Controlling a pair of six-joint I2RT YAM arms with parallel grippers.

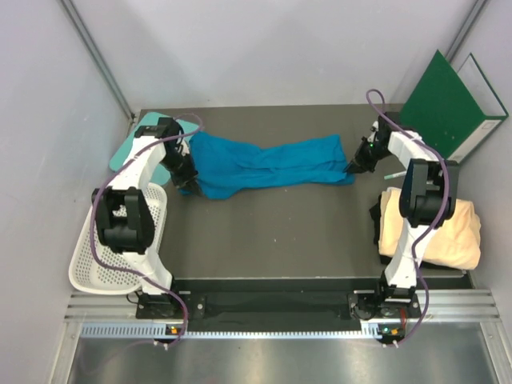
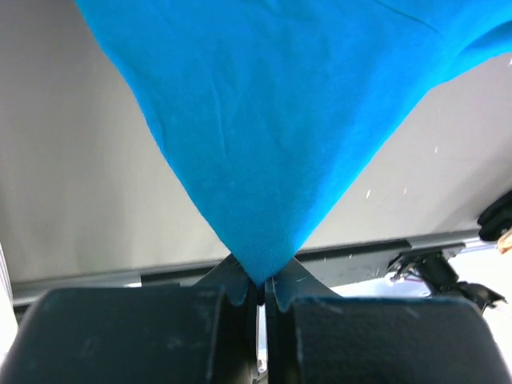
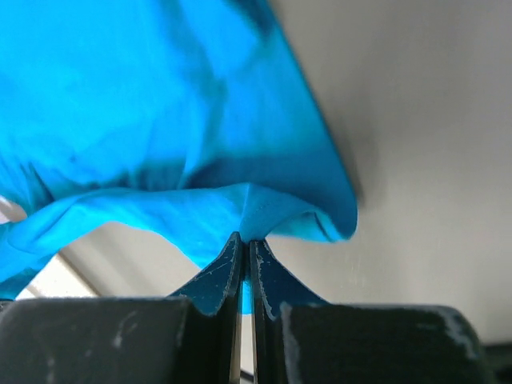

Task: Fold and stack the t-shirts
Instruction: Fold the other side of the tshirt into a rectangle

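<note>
The blue t-shirt [image 1: 264, 164] lies stretched in a long, rumpled band across the far half of the surface [image 1: 272, 232], wider at its left end and bunched narrow toward the right. The left hand [image 2: 260, 292] is clamped on one pointed corner of it, the cloth fanning out from the closed fingers. The right hand [image 3: 246, 256] is pinched shut on a fold at the opposite end. The cream t-shirt [image 1: 436, 228] sits as a folded bundle at the right edge, well apart from the blue one. The right arm [image 1: 420, 200] covers part of that bundle. Sleeves and neckline of the blue shirt cannot be made out in the folds, and both wrist views cut most of the cloth off.
</note>
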